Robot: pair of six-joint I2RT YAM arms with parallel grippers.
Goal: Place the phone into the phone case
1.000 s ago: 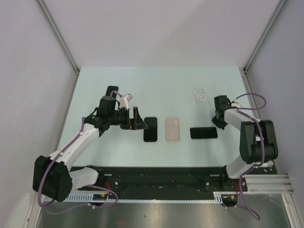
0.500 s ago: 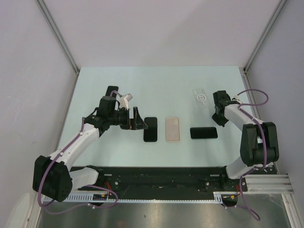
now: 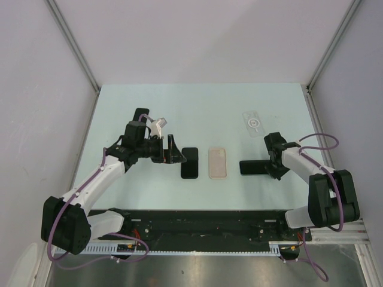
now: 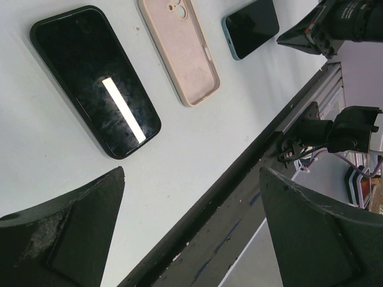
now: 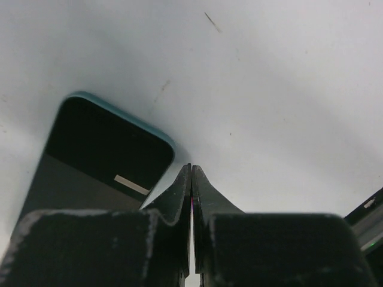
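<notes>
A black phone [image 3: 190, 162] lies screen up at mid table, also in the left wrist view [image 4: 96, 81]. A beige phone case [image 3: 217, 163] lies to its right [image 4: 179, 51]. A teal-edged phone [image 3: 254, 167] lies further right [image 5: 102, 149]. My left gripper [image 3: 170, 149] is open and empty, just left of the black phone [image 4: 191, 173]. My right gripper [image 3: 275, 168] is shut and empty, its tips [image 5: 191, 168] low at the teal-edged phone's right corner.
A clear case [image 3: 254, 123] lies at the back right. A dark flat object [image 3: 142, 113] lies behind the left arm. The table's black front rail [image 3: 203, 221] runs along the near edge.
My right gripper has swung from beside the clear case toward the near side, down to the right end of the teal-edged phone. The left arm has not moved.
</notes>
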